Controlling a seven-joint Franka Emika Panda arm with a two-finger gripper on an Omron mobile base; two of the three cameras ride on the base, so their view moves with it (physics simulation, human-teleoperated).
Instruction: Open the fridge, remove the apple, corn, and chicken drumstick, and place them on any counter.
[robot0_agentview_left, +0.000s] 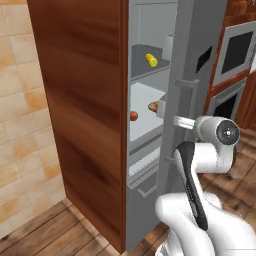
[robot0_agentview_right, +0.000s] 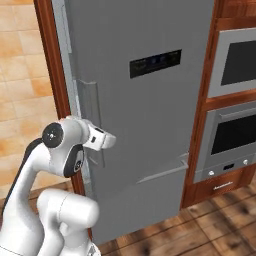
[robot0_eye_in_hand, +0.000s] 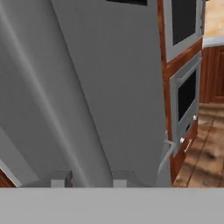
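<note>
A: Clamping onto the handle (robot0_agentview_right: 90, 100) at about seven o'clock from the display panel (robot0_agentview_right: 155, 62): gripper (robot0_agentview_right: 107, 141) clenched, by the look of it around the lower run of that bar on the fridge (robot0_agentview_right: 150, 165).

B: Ajar already? Enough to reach in?

A: Swung partly out in the left base view, seen edge-on. Corn (robot0_agentview_left: 151, 60) on the upper shelf at twelve o'clock of the opening, apple (robot0_agentview_left: 134, 116) on the shelf below, chicken drumstick (robot0_agentview_left: 153, 106) just beside it at two o'clock, half hidden by the door edge. Not wide enough for the arm yet, probably.

B: Risks from here?

A: Slipping off the bar if pulled straight back instead of along the door's arc. Straining the wrist for the same reason. Letting go too early and getting a narrow gap, then clipping the door edge or the wooden side panel (robot0_agentview_left: 85, 100) on the way to the shelves. Nudging the round apple off its shelf lip, too.

B: Orientation?

A: Handle upright, long axis twelve to six. Corn lying flat, long axis roughly eleven to five, greenish end toward five. Drumstick's axis: cannot tell, too much covered.
</note>
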